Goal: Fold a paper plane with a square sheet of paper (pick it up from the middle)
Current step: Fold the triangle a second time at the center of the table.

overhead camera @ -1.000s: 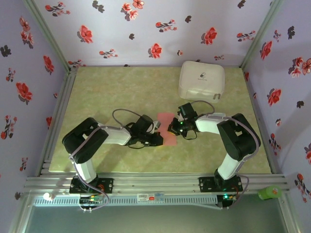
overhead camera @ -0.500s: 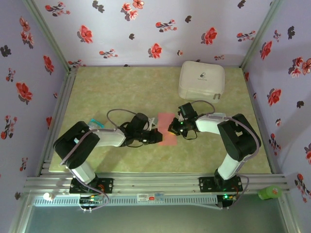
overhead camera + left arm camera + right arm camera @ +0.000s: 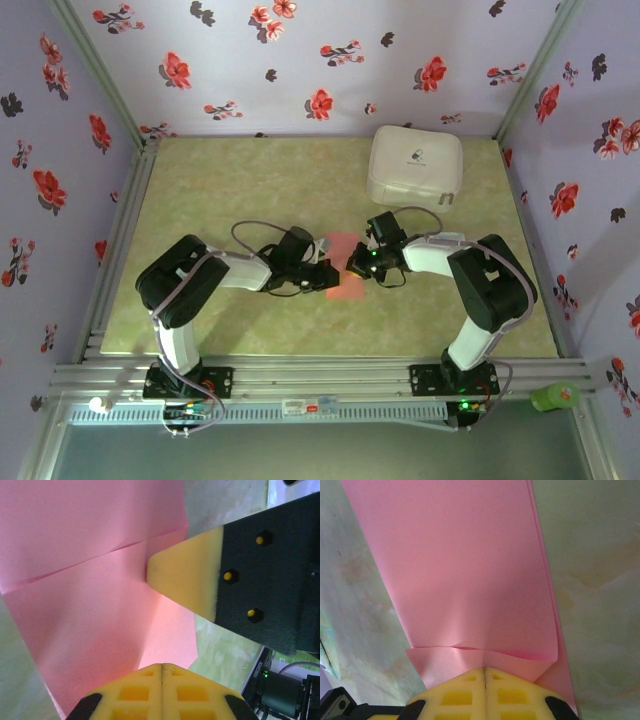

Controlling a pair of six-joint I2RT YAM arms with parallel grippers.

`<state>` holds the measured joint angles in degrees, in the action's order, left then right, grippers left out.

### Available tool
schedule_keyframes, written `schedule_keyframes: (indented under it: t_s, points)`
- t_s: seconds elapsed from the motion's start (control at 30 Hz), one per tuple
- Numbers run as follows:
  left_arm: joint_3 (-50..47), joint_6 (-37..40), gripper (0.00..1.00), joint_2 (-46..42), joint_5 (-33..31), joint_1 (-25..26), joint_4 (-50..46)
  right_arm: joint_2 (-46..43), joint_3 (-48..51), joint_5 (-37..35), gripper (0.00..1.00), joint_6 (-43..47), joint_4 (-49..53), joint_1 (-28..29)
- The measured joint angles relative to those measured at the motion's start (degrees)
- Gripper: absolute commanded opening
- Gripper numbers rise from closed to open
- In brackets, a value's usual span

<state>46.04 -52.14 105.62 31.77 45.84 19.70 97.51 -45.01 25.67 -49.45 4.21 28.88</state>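
Since the earlier frame, the left arm's elbow has been drawn in toward the centre. On the table [image 3: 250, 190], the square sheet of paper [image 3: 341, 246] is laid part-folded, its long axis running away from the bases. It is pressed from either side by the closed left gripper [image 3: 326, 279] and the closed right gripper [image 3: 351, 267], neither being nearer.

Before me, the thin salmon-pink paper sheet [image 3: 345, 287] lies flat at the middle of the green worktop [image 3: 250, 190], partly folded, one flap creased straight over
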Motion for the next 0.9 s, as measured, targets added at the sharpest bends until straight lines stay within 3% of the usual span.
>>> schedule_keyframes:
  t_s: [0.37, 0.9]
  points:
    - [-2.64, 3.58, 0.03, -0.92, -0.50, 0.00, -1.05, 0.00, 0.00, 0.00, 0.00, 0.02, 0.07, 0.00]
    - [-3.89, 8.44, 0.01, -10.56, -3.76, 0.07, -14.38, -0.02, 0.00, -0.02, 0.00, 0.00, 0.07, 0.00]
